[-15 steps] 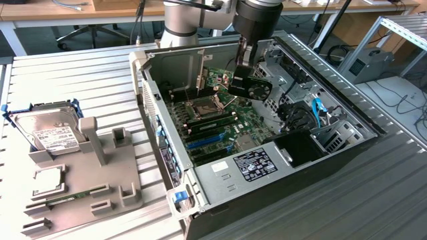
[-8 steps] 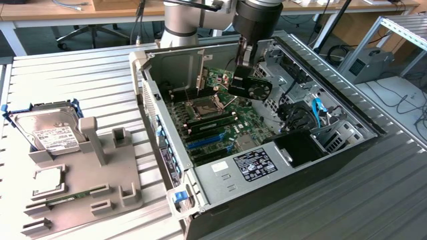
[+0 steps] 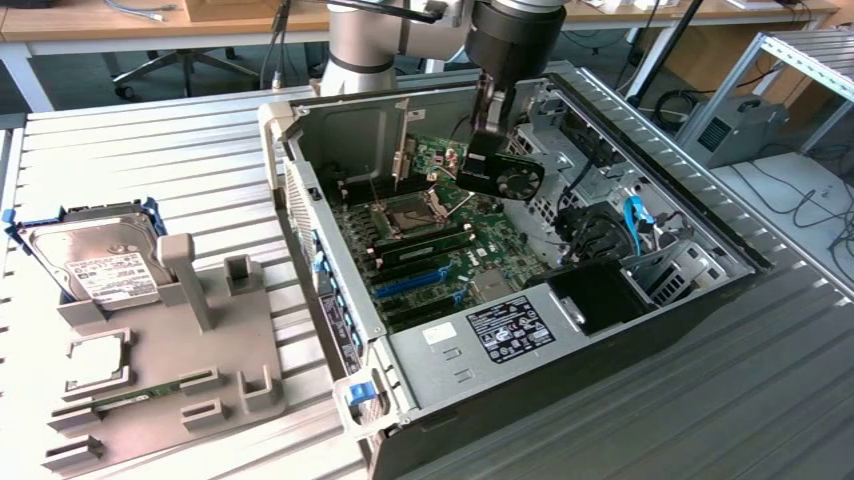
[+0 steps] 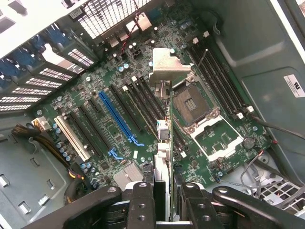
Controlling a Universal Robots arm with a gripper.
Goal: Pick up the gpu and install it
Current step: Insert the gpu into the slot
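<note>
Pincer (image 4: 164, 202) clenched on the gpu (image 3: 503, 170), held edge-on between its fingers (image 4: 143, 200) (fan facing the exterior camera). Suspended above the motherboard (image 3: 427, 250) inside the open computer case (image 3: 694, 225), over the CPU socket (image 4: 194, 106), clear of the blue slot (image 4: 116, 117).

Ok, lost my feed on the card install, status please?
Hand shut on gpu. Gpu held edge-on above the motherboard inside the case, not seated. Blue slot bare, nothing blocking.
</note>
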